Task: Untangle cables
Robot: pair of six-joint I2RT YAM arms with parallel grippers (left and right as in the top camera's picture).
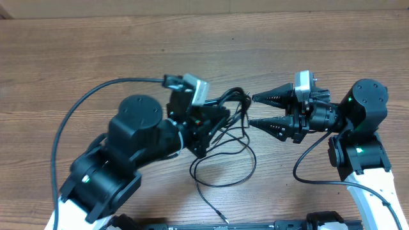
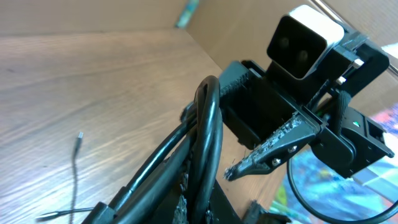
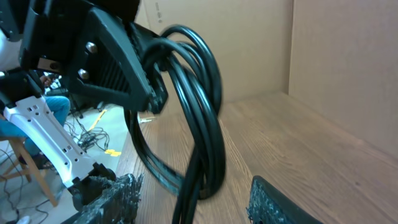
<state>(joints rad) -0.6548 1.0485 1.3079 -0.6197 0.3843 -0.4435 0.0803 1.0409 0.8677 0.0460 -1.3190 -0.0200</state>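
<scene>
The cables (image 1: 235, 102) are thin black cords bunched in loops at mid-table, with loose strands trailing toward the front edge to a plug (image 1: 225, 220). My left gripper (image 1: 214, 120) is shut on the bundle; in the left wrist view the cords (image 2: 205, 130) rise from between its jaws (image 2: 194, 210). My right gripper (image 1: 253, 110) faces it from the right, open. In the right wrist view the hanging loop of cables (image 3: 202, 118) runs down between its two fingertips (image 3: 194, 199), and neither pad touches it. The left gripper (image 3: 112, 62) holds the loop's top.
A thicker black wire (image 1: 77, 108) curves from the left arm's wrist camera across the left of the table. Another arm wire (image 1: 307, 163) loops by the right arm's base. A loose cable end (image 2: 79, 140) lies on the wood. Cardboard walls (image 3: 336, 56) stand behind the table.
</scene>
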